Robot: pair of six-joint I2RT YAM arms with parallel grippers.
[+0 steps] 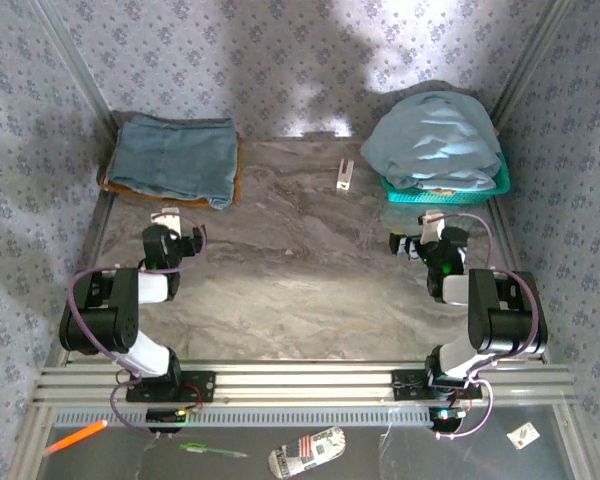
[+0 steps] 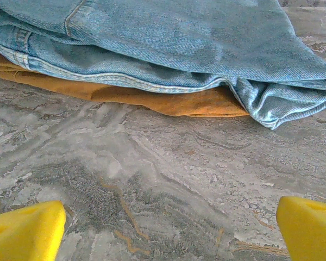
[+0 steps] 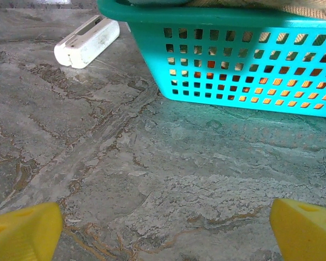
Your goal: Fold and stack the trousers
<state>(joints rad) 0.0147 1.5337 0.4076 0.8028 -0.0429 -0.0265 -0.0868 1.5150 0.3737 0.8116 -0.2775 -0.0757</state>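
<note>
At the far left corner of the desk (image 1: pixel 300 300) a folded slate-blue denim garment (image 1: pixel 175 158) is laid flat on a tan-brown garment (image 1: pixel 108 184), whose edge is seen sticking out beneath it along the left and near sides. The left tool (image 2: pixel 168 234) is held low over the bare marbled surface just in front of this pile, released, with its yellow fingertips (image 2: pixel 27 231) spread wide apart and nothing between them. Towards the middle of the far side, a small white oblong object (image 1: pixel 344 174) is seen lying alone on the desk, near the left side of a teal basket (image 1: pixel 450 188). The right tool (image 3: pixel 165 231) is likewise released and holds nothing, its yellow fingertips (image 3: pixel 307 228) set wide apart, and it is pointed at the perforated near wall of the basket without touching it. The pale sky-blue trousers (image 1: pixel 435 140) are heaped unfolded in that basket at the far right corner, piled above its rim.
</note>
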